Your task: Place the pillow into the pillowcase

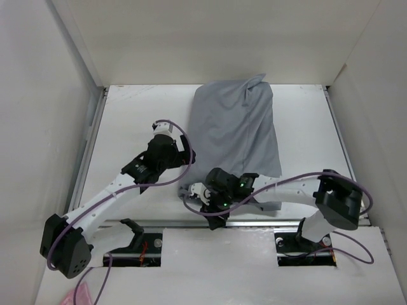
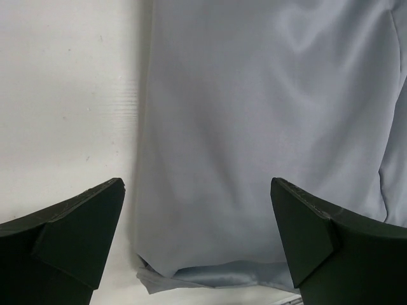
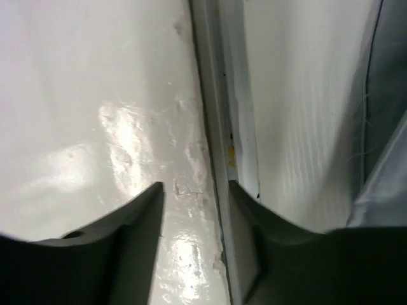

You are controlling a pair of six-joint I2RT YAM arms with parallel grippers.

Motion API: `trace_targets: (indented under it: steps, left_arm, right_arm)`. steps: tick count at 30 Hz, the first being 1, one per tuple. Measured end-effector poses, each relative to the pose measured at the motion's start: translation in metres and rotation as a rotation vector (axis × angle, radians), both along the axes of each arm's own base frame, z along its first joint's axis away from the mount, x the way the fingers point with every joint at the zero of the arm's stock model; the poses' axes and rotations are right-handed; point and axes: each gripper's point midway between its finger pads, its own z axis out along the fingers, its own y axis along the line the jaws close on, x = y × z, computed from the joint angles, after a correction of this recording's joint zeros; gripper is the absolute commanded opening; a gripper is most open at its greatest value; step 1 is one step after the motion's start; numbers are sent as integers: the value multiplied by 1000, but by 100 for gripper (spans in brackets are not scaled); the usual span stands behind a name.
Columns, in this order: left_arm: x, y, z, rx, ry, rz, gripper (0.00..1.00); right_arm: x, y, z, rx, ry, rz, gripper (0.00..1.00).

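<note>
The grey pillowcase (image 1: 234, 130) lies on the white table (image 1: 133, 121), its long side running from the back to the near edge. It looks plump, and its open end (image 2: 216, 270) faces the near edge. The pillow does not show in any view. My left gripper (image 1: 180, 154) hangs over the pillowcase's left edge (image 2: 254, 127), open wide, with nothing between its fingers (image 2: 76, 222). My right gripper (image 1: 198, 192) sits low by the pillowcase's near left corner. Its jaws (image 3: 195, 185) stand apart over the table's front rail, holding nothing. Grey cloth (image 3: 388, 114) shows at the right edge of that view.
White walls (image 1: 57, 95) enclose the table on the left, back and right. A metal rail (image 3: 219, 127) runs along the near edge of the table. Purple cables (image 1: 184, 136) loop off both arms. Something pink (image 1: 79, 295) lies beyond the near left corner.
</note>
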Motion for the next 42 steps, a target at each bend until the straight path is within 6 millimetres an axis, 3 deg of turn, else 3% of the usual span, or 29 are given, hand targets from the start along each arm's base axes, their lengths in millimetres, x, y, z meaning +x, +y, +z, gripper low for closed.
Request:
trace_targets:
  steps: [3, 4, 6, 9, 11, 14, 16, 17, 18, 19, 21, 24, 26, 27, 28, 30, 34, 38, 42]
  left_arm:
    - [-3, 0, 0, -16, 16, 5, 100]
    - [-5, -1, 1, -26, 17, -2, 100]
    - [-14, -3, -1, -58, 17, -29, 100]
    - [-31, -8, -12, -91, 36, -80, 100]
    - [-44, -16, -24, -102, 70, -120, 100]
    - [-56, -28, -43, -102, 130, -167, 100]
    - [-59, -37, -53, -100, 165, -188, 100]
    - [-59, -40, -56, -98, 174, -192, 98]
    - [-60, -43, -61, -97, 187, -198, 96]
    - [-60, -46, -65, -95, 200, -202, 96]
    - [-61, -53, -75, -89, 222, -214, 92]
    - [-61, -61, -93, -69, 263, -227, 81]
    - [-58, -67, -103, -52, 298, -228, 73]
    - [-56, -71, -106, -44, 310, -230, 67]
    - [-53, -74, -108, -38, 319, -231, 56]
    - [-46, -81, -107, -31, 322, -233, 53]
    - [-33, -86, -100, -9, 306, -226, 50]
    - [-14, -84, -94, 8, 291, -199, 48]
    - [14, -85, -79, -6, 252, -172, 40]
  right_arm:
    - [6, 11, 27, 60, -49, 29, 77]
    - [13, 17, 47, 109, -95, 21, 90]
    - [31, 26, 97, 220, -214, -38, 100]
    - [70, 23, 179, 363, -413, -253, 100]
    - [102, 9, 224, 409, -510, -463, 100]
    - [159, -21, 253, 392, -560, -789, 100]
    - [197, -48, 240, 325, -537, -978, 97]
    - [217, -65, 224, 271, -513, -1065, 97]
    - [242, -98, 193, 175, -475, -1196, 97]
    - [249, -110, 179, 131, -458, -1241, 97]
    - [262, -161, 132, -28, -399, -1399, 94]
    - [246, -206, 83, -201, -311, -1502, 90]
    - [232, -215, 61, -263, -262, -1513, 79]
    - [227, -216, 52, -281, -243, -1511, 66]
    - [223, -216, 45, -291, -224, -1513, 29]
    - [219, -215, 36, -289, -198, -1532, 10]
    - [219, -218, 37, -281, -193, -1587, 4]
    - [211, -230, 57, -290, -207, -1664, 4]
    - [191, -237, 81, -227, -162, -1729, 17]
